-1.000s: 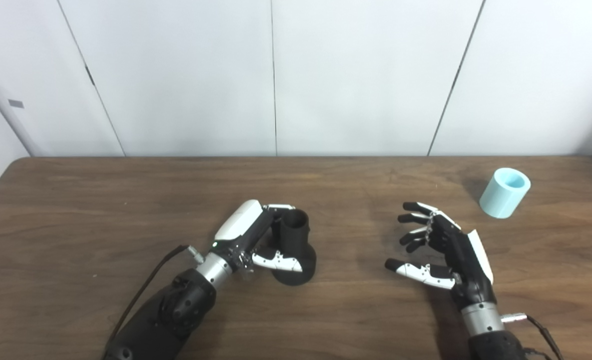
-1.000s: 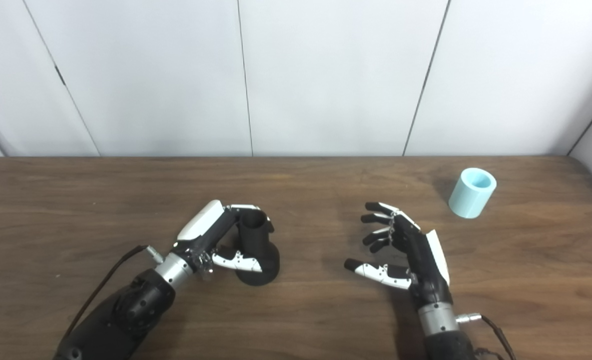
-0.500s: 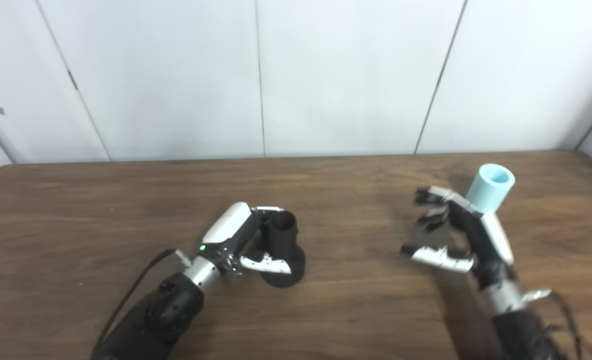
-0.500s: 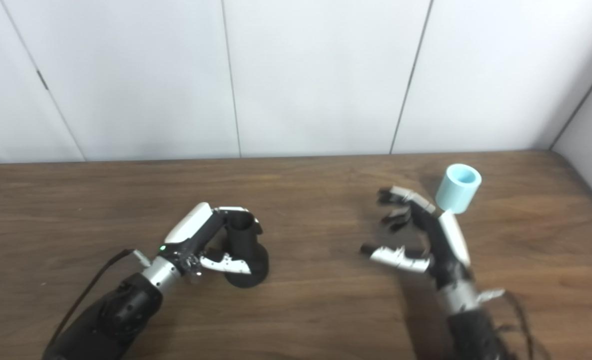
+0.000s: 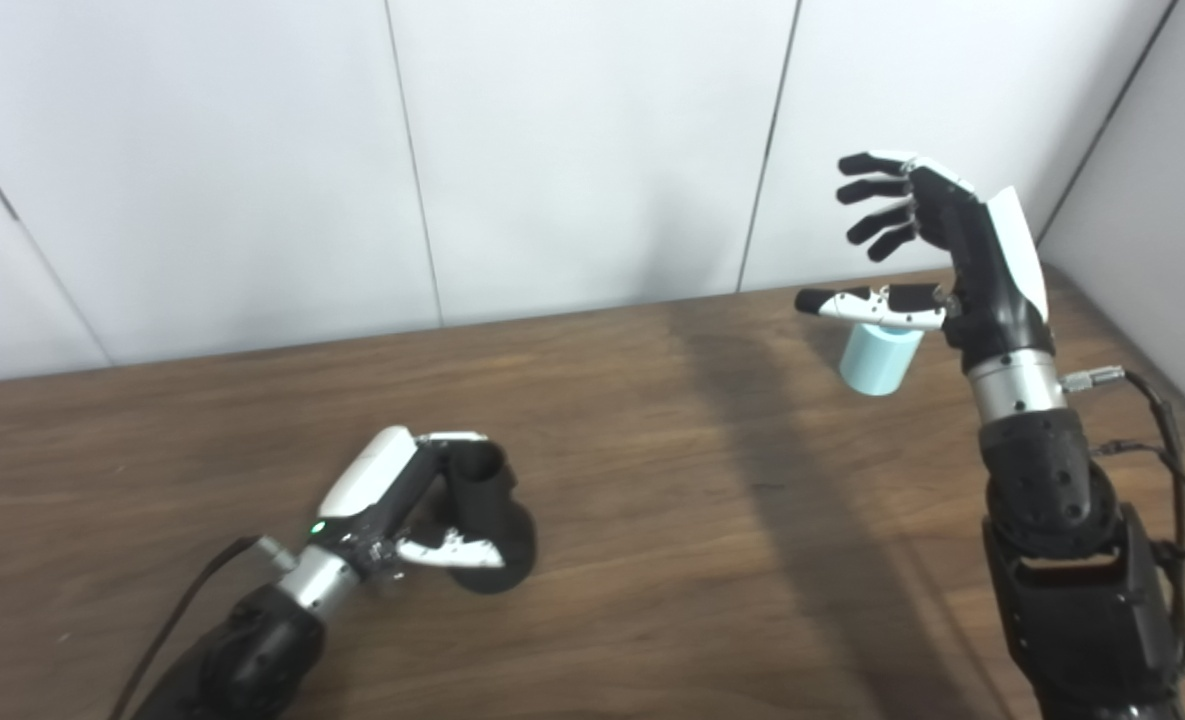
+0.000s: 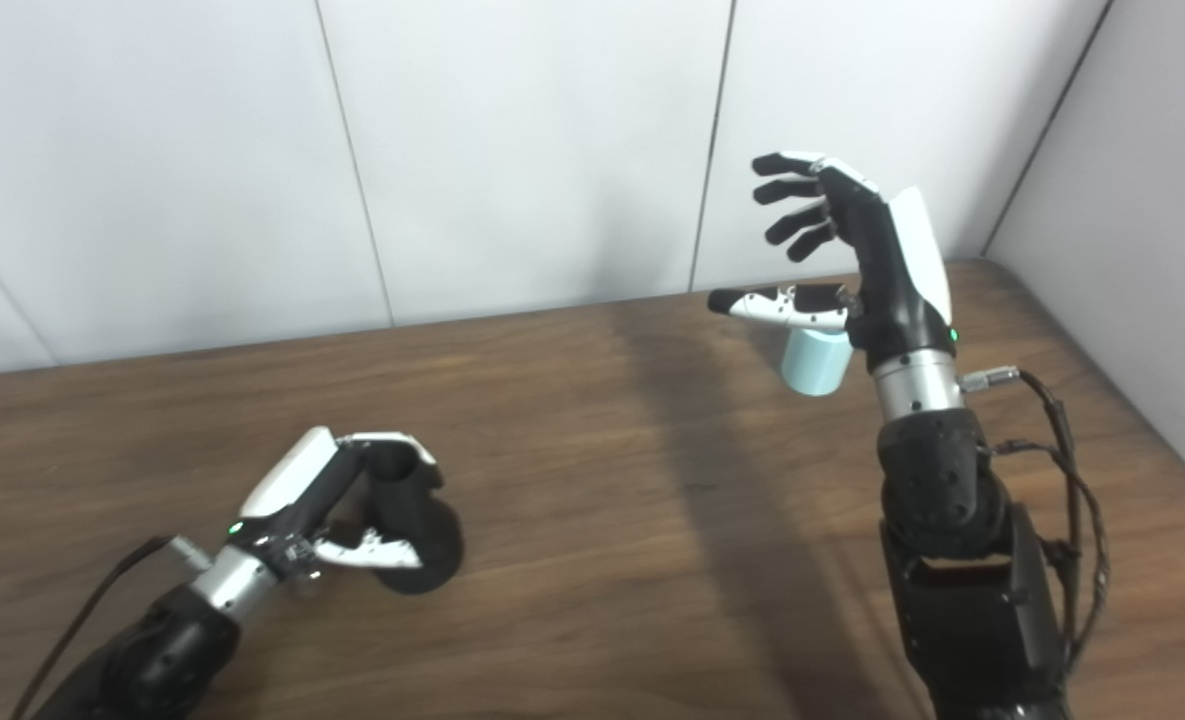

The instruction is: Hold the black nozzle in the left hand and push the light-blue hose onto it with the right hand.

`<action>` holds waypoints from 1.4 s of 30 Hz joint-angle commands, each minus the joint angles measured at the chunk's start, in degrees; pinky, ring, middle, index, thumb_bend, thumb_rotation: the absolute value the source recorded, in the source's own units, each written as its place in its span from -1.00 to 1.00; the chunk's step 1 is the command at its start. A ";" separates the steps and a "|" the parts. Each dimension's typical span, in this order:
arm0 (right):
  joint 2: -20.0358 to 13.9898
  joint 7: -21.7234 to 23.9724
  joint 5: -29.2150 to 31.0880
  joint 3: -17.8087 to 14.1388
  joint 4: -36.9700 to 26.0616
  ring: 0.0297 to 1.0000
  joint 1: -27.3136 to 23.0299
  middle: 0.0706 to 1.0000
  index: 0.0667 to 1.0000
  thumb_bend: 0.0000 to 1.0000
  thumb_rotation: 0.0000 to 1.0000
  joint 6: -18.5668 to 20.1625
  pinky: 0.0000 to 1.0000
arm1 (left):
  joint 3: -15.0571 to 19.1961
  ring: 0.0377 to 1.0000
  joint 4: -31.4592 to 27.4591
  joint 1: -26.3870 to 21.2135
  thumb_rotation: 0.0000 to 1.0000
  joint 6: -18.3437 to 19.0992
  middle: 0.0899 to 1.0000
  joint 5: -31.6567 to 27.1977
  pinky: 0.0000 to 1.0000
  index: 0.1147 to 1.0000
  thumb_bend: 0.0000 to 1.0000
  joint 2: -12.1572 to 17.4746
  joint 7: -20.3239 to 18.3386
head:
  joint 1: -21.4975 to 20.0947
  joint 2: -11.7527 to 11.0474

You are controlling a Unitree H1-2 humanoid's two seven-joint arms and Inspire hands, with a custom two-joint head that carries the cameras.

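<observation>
Black nozzle (image 5: pixel 482 515) clasped by left hand (image 5: pixel 392 500); right hand (image 5: pixel 937 250) raised, fingers spread, empty.

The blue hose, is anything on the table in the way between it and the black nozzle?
Nothing visible. Bare table lies between the light-blue hose and the black nozzle. The open right hand is raised in front of the hose, not holding it.

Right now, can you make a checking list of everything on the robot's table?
Surface: brown wooden table, bare in the middle.
Job's things: black nozzle upright on the table; light-blue hose standing near the far right.
Clutter: nothing seen.
Hands: left hand wrapped around the nozzle; right hand raised above the hose, open, holding nothing.
Cables: black cable by the right wrist; another at the left wrist.
Surroundings: white wall panels.
</observation>
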 commanded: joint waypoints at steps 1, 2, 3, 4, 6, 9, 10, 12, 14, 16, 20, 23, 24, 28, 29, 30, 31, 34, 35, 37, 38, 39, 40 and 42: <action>-3.20 -1.65 -2.07 -1.63 1.01 0.31 -3.39 0.36 0.39 0.52 -0.91 0.90 0.07 | -3.44 -0.22 9.91 6.53 -1.00 4.21 -0.17 4.75 -0.13 -0.08 0.01 3.12 -6.86 | -0.61 -0.35; -4.04 -1.28 -2.45 -1.92 1.91 0.37 -3.67 0.41 0.42 0.53 -0.87 1.78 0.14 | -3.51 -0.22 10.69 6.33 -1.00 3.90 -0.16 4.69 -0.13 -0.07 0.00 3.10 -6.79 | -0.90 -0.59; -4.54 -0.99 -2.70 -2.09 2.45 0.42 -3.85 0.46 0.44 0.55 -0.82 2.39 0.20 | -3.60 -0.22 11.18 6.20 -1.00 3.70 -0.16 4.63 -0.13 -0.06 0.00 3.10 -6.70 | -0.96 -0.61; -5.60 -0.15 -2.62 -2.24 3.40 0.46 -4.09 0.49 0.45 0.56 -0.79 3.56 0.24 | -3.78 -0.22 11.81 6.04 -1.00 3.04 -0.16 4.66 -0.13 -0.05 0.00 3.16 -6.36 | -1.27 -0.74; -7.36 1.36 -2.35 -2.20 5.00 0.54 -4.44 0.57 0.52 0.59 -0.76 5.75 0.34 | -4.17 -0.23 12.90 5.77 -1.00 1.57 -0.16 4.71 -0.14 -0.04 0.00 3.29 -5.51 | -1.40 -0.77; -9.80 4.39 1.83 -2.26 8.85 0.63 -4.31 0.67 0.61 0.60 -0.74 5.32 0.42 | -4.64 -0.23 13.42 5.64 -1.00 0.92 -0.16 4.66 -0.14 -0.04 0.00 3.51 -4.91 | -1.16 -0.87; -10.27 5.25 3.76 -2.49 10.34 0.65 -4.11 0.69 0.62 0.59 -0.76 4.35 0.44 | -4.77 -0.23 13.47 5.63 -1.00 0.98 -0.16 4.59 -0.14 -0.04 0.00 3.54 -4.90 | -1.16 -0.87; -10.74 6.18 6.51 -2.68 12.49 0.69 -3.60 0.74 0.64 0.57 -0.82 2.75 0.47 | -5.01 -0.23 13.55 5.63 -1.00 1.27 -0.16 4.43 -0.15 -0.04 0.00 3.57 -5.03 | -1.11 -1.12; -10.87 6.42 8.49 -2.87 15.34 0.73 -3.11 0.77 0.65 0.64 -0.71 1.64 0.52 | -5.19 -0.23 12.98 5.85 -1.00 1.50 -0.16 4.28 -0.15 -0.04 0.00 3.72 -5.09 | -1.25 -1.18; -10.70 6.14 9.69 -2.86 17.57 0.75 -2.85 0.80 0.66 0.66 -0.67 0.78 0.55 | -5.31 -0.24 12.67 5.93 -1.00 1.34 -0.16 4.17 -0.15 -0.04 0.00 3.88 -5.06 | -1.39 -1.25; -10.46 5.40 10.98 -2.16 22.25 0.80 -2.90 0.84 0.77 0.58 -0.68 -1.90 0.62 | -5.27 -0.24 12.02 6.08 -1.00 1.52 -0.16 3.71 -0.16 -0.04 0.00 4.14 -5.22 | -1.65 -1.34; -9.71 4.73 12.91 -2.71 25.21 0.84 -3.42 0.86 0.88 0.62 -0.57 -3.90 0.69 | -5.31 -0.24 11.42 6.19 -1.00 1.75 -0.16 3.48 -0.15 -0.03 0.00 4.41 -5.41 | -1.66 -1.38; -9.44 4.47 13.55 -2.98 26.27 0.85 -3.69 0.87 0.91 0.62 -0.54 -4.43 0.71 | -5.32 -0.24 11.33 6.20 -1.00 1.72 -0.15 3.36 -0.15 -0.03 0.00 4.48 -5.42 | -1.61 -1.36; -9.09 4.21 15.57 -3.09 30.53 0.89 -4.74 0.94 0.96 0.63 -0.47 -5.01 0.77 | -5.47 -0.25 11.28 6.11 -1.00 2.08 -0.16 3.02 -0.15 -0.05 0.00 4.74 -5.88 | -1.56 -1.35; -9.17 4.17 15.64 -2.77 31.31 0.88 -4.87 0.94 0.96 0.65 -0.47 -5.08 0.75 | -5.55 -0.25 11.11 6.14 -1.00 2.23 -0.16 3.14 -0.15 -0.06 0.00 4.83 -5.86 | -1.54 -1.30; -9.07 4.03 15.69 -2.51 31.87 0.86 -5.03 0.94 0.96 0.67 -0.46 -4.85 0.72 | -5.80 -0.25 11.00 6.10 -1.00 2.32 -0.16 3.67 -0.16 -0.07 0.00 4.97 -5.68 | -1.54 -1.26; -8.85 3.87 15.78 -2.34 32.30 0.85 -5.17 0.93 0.96 0.68 -0.49 -4.43 0.69 | -6.12 -0.25 10.92 6.04 -1.00 2.30 -0.16 4.29 -0.16 -0.07 0.00 5.14 -5.47 | -1.54 -1.23; -8.40 3.35 15.72 -1.77 34.25 0.87 -5.44 0.94 0.94 0.71 -0.52 -5.27 0.72 | -7.21 -0.25 11.13 5.78 -1.00 1.43 -0.16 5.88 -0.18 -0.06 0.00 5.60 -4.63 | -1.71 -1.30; -8.31 3.25 15.80 -1.64 35.06 0.87 -5.54 0.94 0.94 0.70 -0.55 -5.88 0.72 | -7.47 -0.25 11.19 5.76 -1.00 1.18 -0.16 6.04 -0.18 -0.07 0.00 5.69 -4.39 | -1.71 -1.30; -7.83 3.12 16.58 -1.75 36.54 0.87 -5.85 0.95 0.94 0.68 -0.61 -6.58 0.71 | -7.90 -0.26 11.11 5.80 -1.00 0.92 -0.16 6.02 -0.20 -0.08 0.00 5.87 -4.08 | -1.72 -1.27; -7.59 3.09 17.02 -1.84 36.98 0.86 -5.99 0.94 0.94 0.68 -0.64 -6.52 0.71 | -8.07 -0.26 10.90 5.85 -1.00 1.03 -0.16 5.93 -0.20 -0.06 0.00 5.96 -4.11 | -1.72 -1.27; -7.36 3.04 17.27 -1.82 37.08 0.86 -6.04 0.94 0.94 0.66 -0.68 -6.06 0.71 | -8.24 -0.27 10.68 5.88 -1.00 1.14 -0.16 5.85 -0.21 -0.05 0.00 6.06 -4.18 | -1.70 -1.25; -7.23 2.97 17.30 -1.67 37.06 0.86 -6.04 0.93 0.94 0.65 -0.70 -5.59 0.73 | -8.34 -0.27 10.53 5.93 -1.00 1.17 -0.17 5.64 -0.21 -0.06 0.00 6.14 -4.27 | -1.65 -1.21; -7.20 2.81 17.04 -1.15 37.65 0.86 -6.05 0.93 0.96 0.60 -0.75 -5.78 0.73 | -8.47 -0.29 10.25 6.03 -1.00 1.21 -0.18 5.52 -0.21 -0.08 0.00 6.25 -4.12 | -1.62 -1.15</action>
